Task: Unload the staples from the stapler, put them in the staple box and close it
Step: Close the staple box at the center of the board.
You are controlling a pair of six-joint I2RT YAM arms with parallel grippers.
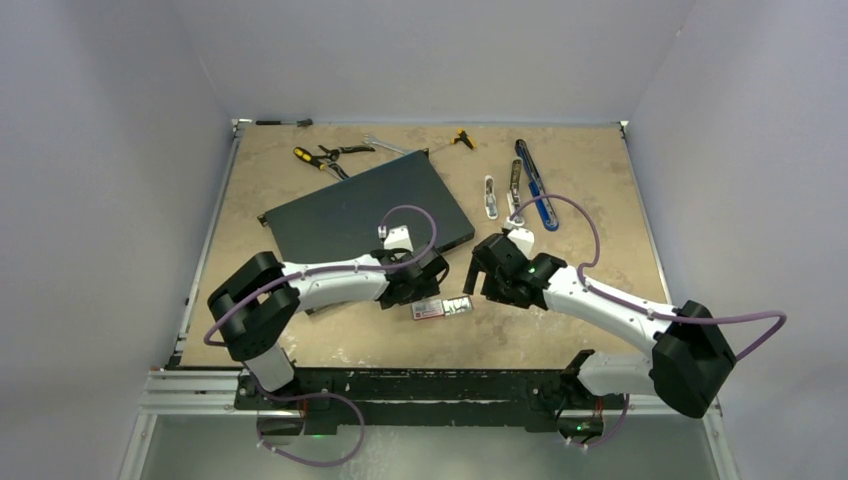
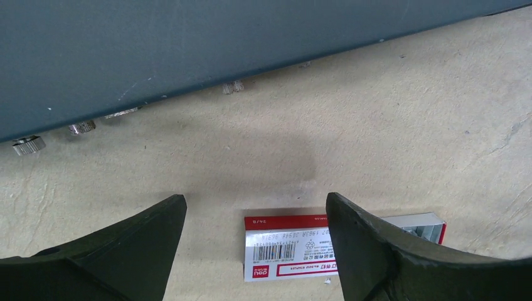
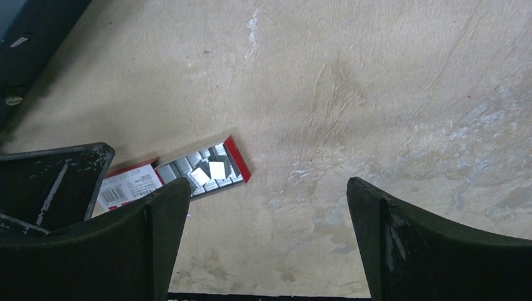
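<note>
Ridged metal knobs along dark panel (image 2: 188, 44) edge (left tool (image 2: 256, 197) and right tool (image 3: 268, 182) spread apart).

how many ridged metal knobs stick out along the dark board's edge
4 ridged metal knobs along the dark board's edge: three clustered at left, one farther right. More may hide under the board.

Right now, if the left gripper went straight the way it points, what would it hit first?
Likely the small red-and-white box on the table, lying right ahead of the open left gripper; depth is unclear.
</note>
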